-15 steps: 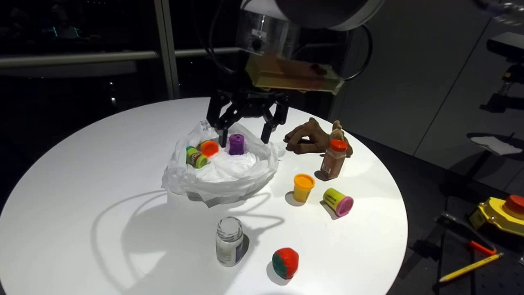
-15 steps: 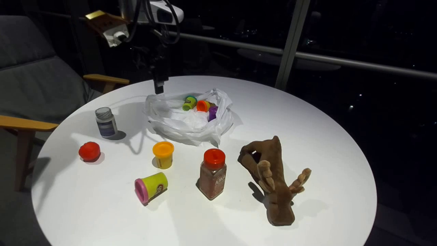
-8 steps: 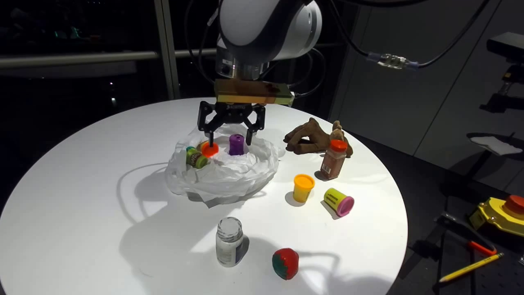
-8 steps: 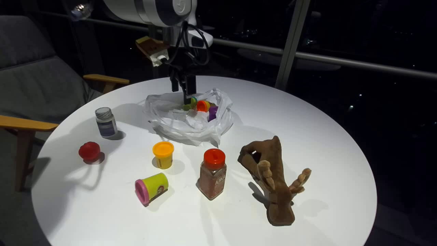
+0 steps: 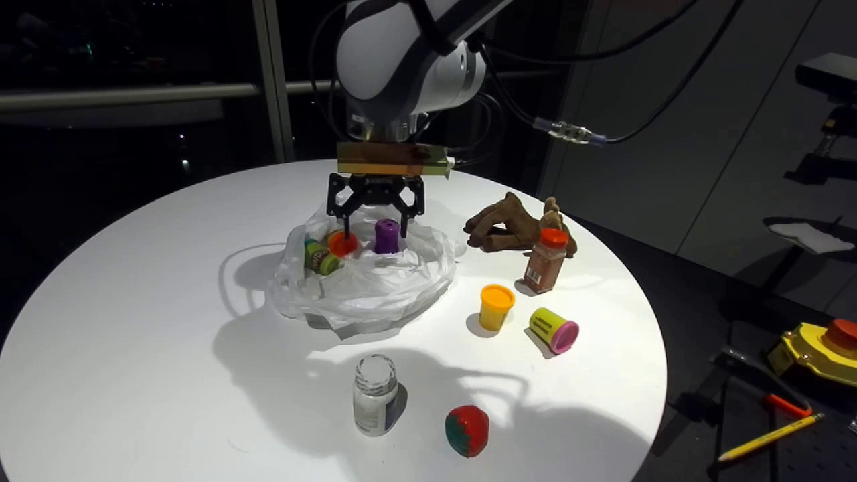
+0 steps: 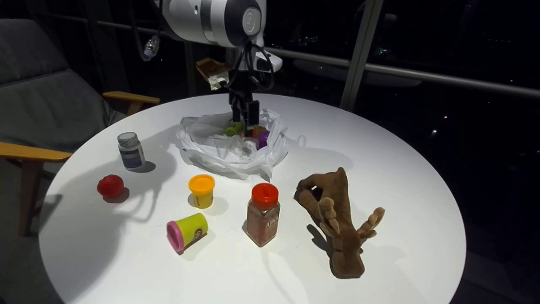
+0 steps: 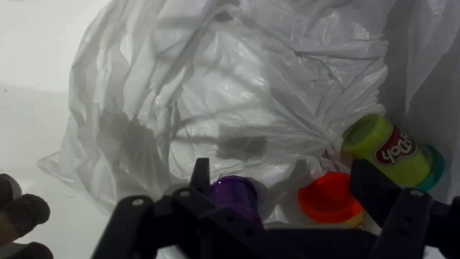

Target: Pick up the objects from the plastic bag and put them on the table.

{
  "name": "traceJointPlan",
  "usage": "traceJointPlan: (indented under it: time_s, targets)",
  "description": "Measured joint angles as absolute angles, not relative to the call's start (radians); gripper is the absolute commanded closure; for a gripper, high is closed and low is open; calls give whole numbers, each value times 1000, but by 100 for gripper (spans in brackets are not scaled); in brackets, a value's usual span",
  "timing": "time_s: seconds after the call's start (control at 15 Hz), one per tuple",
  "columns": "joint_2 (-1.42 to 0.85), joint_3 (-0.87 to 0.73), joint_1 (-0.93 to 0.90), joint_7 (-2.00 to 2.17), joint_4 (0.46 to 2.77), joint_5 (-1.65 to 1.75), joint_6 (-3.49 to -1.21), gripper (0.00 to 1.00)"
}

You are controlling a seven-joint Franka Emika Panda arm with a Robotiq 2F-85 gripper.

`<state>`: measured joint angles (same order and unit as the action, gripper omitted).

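The crumpled translucent plastic bag lies spread on the white round table. Inside it are a purple container, an orange-lidded tub and a green tub tipped on its side. Above these hangs my gripper, its jaws wide apart and holding nothing. In the wrist view the left finger overlaps the purple container and the right one overlaps the orange lid and green tub; contact cannot be told. Outside the bag, a brown animal figure, red-lidded jar, yellow tub and green-pink tub rest on the table.
A whitish jar stands upright and a red strawberry toy lies near it, on the bag's far side from the window. A grey chair stands beside the table. The bag's raised folds surround the objects within.
My open gripper has come down over the bag, moving left in one exterior picture and right in its counterpart, to hover above the tubs. The objects have stayed put.
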<state>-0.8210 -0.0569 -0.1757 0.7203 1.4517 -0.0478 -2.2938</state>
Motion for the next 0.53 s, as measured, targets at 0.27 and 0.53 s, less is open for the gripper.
traceJointPlan:
  time_s: [0.27, 0.53]
  targets:
    - [-879, -63, -155, 747, 1363, -49, -2287, 0]
    - [-927, -72, -148, 771, 1301, -49, -2265, 0]
